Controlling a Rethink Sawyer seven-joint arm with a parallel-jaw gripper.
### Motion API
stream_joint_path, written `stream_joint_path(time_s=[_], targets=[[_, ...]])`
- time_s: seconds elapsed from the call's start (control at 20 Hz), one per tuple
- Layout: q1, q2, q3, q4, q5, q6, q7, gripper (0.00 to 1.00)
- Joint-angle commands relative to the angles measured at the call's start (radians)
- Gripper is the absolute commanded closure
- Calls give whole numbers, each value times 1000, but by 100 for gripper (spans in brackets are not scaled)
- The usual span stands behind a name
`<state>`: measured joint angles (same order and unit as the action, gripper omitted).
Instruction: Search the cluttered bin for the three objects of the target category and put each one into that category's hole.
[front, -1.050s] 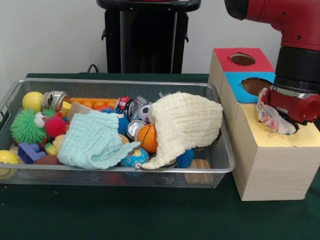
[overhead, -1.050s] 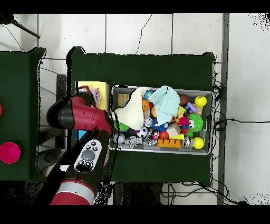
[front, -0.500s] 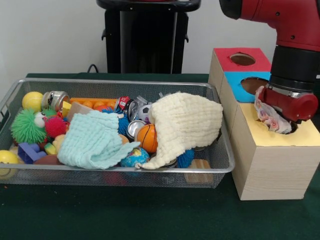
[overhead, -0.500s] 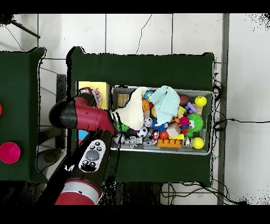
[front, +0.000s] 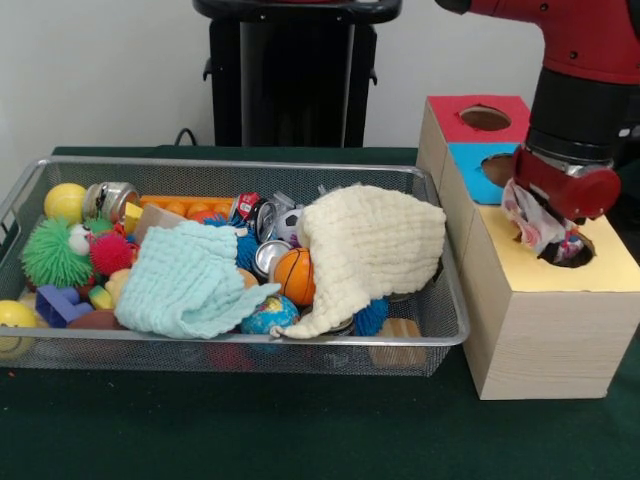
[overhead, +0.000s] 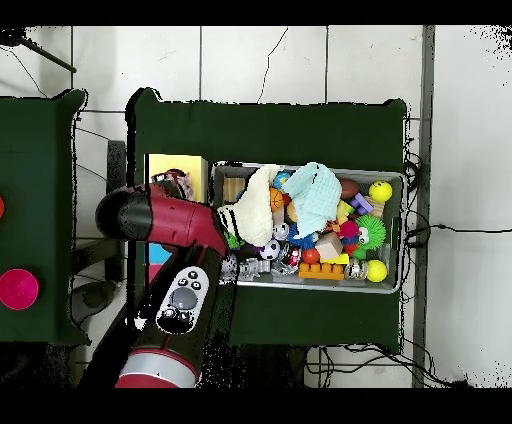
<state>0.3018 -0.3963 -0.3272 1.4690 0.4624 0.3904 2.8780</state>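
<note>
Gripper (front: 545, 222) sat over the hole (front: 572, 250) in the yellow-topped box section (front: 548, 308), end of the arm (front: 575, 120) hiding the fingers, so how far they were apart couldn't be read from either view. A crumpled patterned cloth (front: 530, 220), whitish with pink and dark markings, hung from under the red wrist housing, its lower end at the rim of that hole; it looked held, but the actual contact point was hidden. In the overhead view the same cloth (overhead: 176, 183) showed as a small bunched patch on the yellow top, right at the edge of the arm (overhead: 165, 222). Blue-topped section (front: 492, 172) and red-topped section (front: 482, 118) sat behind the yellow one, each with its own hole. Wire bin (front: 430, 325) stood just beside the boxes, packed: cream waffle cloth (front: 368, 250) draped over the right half, mint-green cloth (front: 188, 282) near the middle front, orange mini basketball (front: 293, 275) between them, green spiky ball (front: 52, 252) and yellow ball (front: 64, 202) at the left end, a metal can (front: 110, 198) next to the yellow ball. All on a dark green table cover (front: 300, 430).
</note>
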Motion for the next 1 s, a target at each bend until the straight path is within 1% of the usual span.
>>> stream_joint_path(time_s=[0.05,0.2,0.3,0.45,0.65,0.9,1.0], targets=[[-121,-100,73,122,-110,282,-110,100],[-125,-124,52,77,-142,346,-112,100],[-143,-145,64,62,-139,374,-106,100],[-172,-166,77,33,-153,454,-114,100],[-182,-171,84,11,-182,467,-110,100],[-200,-182,98,-50,-215,519,-96,100],[-211,-187,113,-55,-220,531,-94,100]])
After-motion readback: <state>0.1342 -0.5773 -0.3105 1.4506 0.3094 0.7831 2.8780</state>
